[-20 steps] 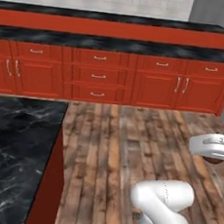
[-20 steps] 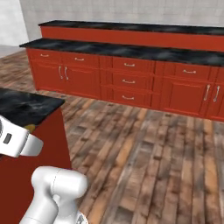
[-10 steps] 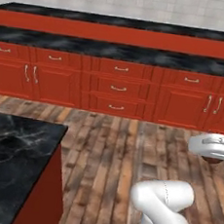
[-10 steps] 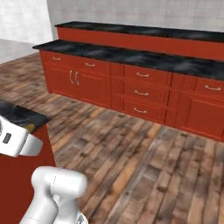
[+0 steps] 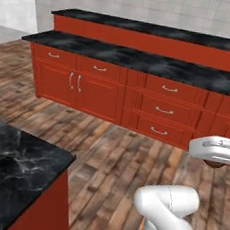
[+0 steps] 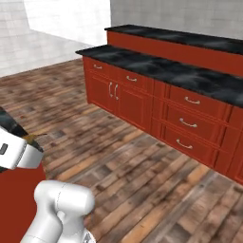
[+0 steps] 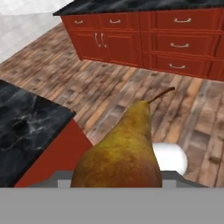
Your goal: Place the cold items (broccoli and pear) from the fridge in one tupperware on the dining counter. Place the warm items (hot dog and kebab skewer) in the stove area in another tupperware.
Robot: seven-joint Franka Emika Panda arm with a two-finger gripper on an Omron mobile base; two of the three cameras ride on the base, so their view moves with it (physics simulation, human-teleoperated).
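Presently the gripper (image 7: 117,186) is closed on the pear (image 7: 120,151), which fills the lower centre of the hand view, brown-yellow, stem pointing away toward the floor; the finger tips themselves are hidden behind the fruit. Beside the arm, a black marble counter corner (image 5: 11,169) on a red base lies low to the left. Beyond, across the wooden plank floor (image 5: 108,151), runs a row of red cabinets (image 5: 158,109) with drawers, topped by a dark two-level counter (image 5: 143,59).
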